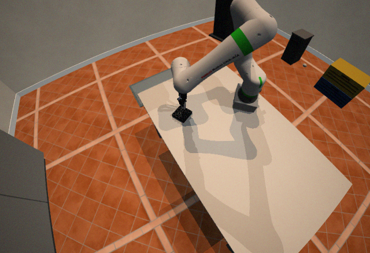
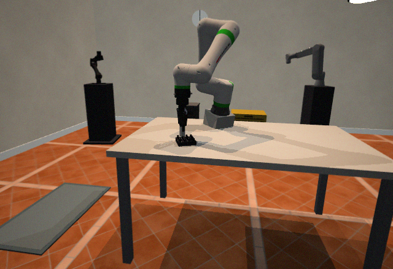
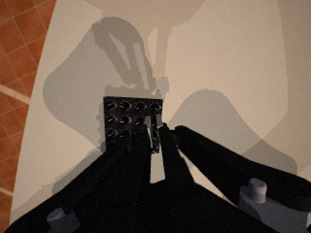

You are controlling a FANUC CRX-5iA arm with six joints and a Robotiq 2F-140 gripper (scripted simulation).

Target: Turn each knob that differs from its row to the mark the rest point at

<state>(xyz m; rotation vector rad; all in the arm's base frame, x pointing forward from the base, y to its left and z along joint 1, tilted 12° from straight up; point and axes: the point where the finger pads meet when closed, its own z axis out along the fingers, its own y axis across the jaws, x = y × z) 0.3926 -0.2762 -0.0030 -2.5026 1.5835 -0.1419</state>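
Note:
The knob box (image 1: pixel 180 114) is a small black square box standing on the table near its far left corner. It also shows in the exterior view (image 2: pixel 185 140) and in the wrist view (image 3: pixel 131 121). Its knobs are dark and tiny, and I cannot read their white lines or names. My gripper (image 1: pixel 182 107) points straight down onto the box, as the exterior view also shows (image 2: pixel 181 134). In the wrist view the fingers stand narrow around a knob near the box's right edge. The fingers hide the knobs nearest the camera.
The arm's grey base (image 1: pixel 246 99) is bolted to the table behind the box. The table's left edge (image 1: pixel 149 110) runs close beside the box. A grey mat (image 2: pixel 47 215) lies on the floor. Black pedestals and a yellow-blue crate (image 1: pixel 341 81) stand away from the table.

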